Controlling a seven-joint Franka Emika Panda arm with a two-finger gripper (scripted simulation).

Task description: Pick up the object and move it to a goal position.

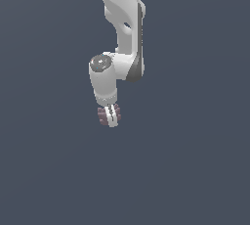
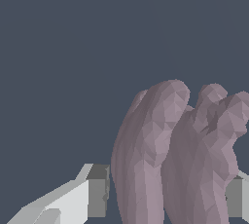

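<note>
Hand (image 1: 110,116) clamped on maroon object (image 1: 102,116), small in exterior view, wrist view reveals its ridged lobes (image 2: 165,159) between fingers (image 2: 97,191)

Ridged maroon-brown object (image 1: 103,116) sits between the end effector's (image 1: 111,117) fingers.

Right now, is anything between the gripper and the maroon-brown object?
Nothing visible does. The lumpy maroon-brown object already sits between the fingers of the gripper; only plain dark background surrounds them. No goal marker shows.
</note>
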